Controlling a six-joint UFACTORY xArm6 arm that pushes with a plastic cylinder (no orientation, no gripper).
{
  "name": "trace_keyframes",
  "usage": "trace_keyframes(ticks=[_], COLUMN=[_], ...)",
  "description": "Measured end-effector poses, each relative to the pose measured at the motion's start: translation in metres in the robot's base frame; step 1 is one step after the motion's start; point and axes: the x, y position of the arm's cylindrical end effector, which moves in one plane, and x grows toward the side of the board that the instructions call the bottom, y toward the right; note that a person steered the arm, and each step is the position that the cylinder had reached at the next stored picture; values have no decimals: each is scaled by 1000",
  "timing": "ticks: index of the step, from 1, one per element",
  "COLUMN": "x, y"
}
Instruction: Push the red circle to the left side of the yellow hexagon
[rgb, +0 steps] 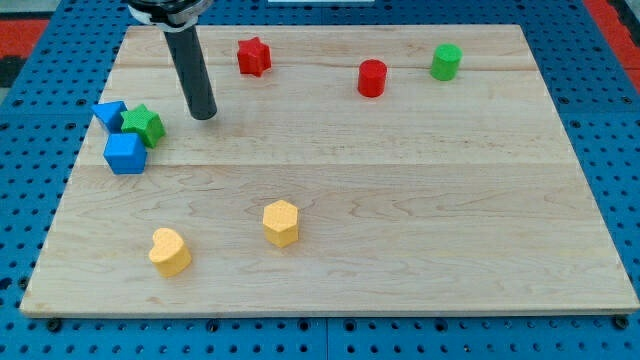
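Note:
The red circle (372, 78) stands near the view's top, right of centre. The yellow hexagon (281, 222) sits low on the board, left of centre. My tip (204, 115) touches the board at the upper left, far left of the red circle and well above the yellow hexagon. It touches no block; the green star is the nearest, just to its left.
A red star (253, 56) lies at the top, right of the rod. A green circle (446, 62) is at the top right. A blue triangle (109, 114), green star (144, 125) and blue cube (125, 153) cluster at the left. A yellow heart (170, 251) is at the bottom left.

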Motion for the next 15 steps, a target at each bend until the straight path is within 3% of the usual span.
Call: trace_keyframes(ticks=[3, 4, 5, 7, 8, 9, 10, 11, 12, 13, 15], x=[-57, -91, -90, 12, 2, 12, 62, 89, 55, 23, 91], y=[102, 148, 215, 226, 211, 272, 264, 217, 275, 247, 60])
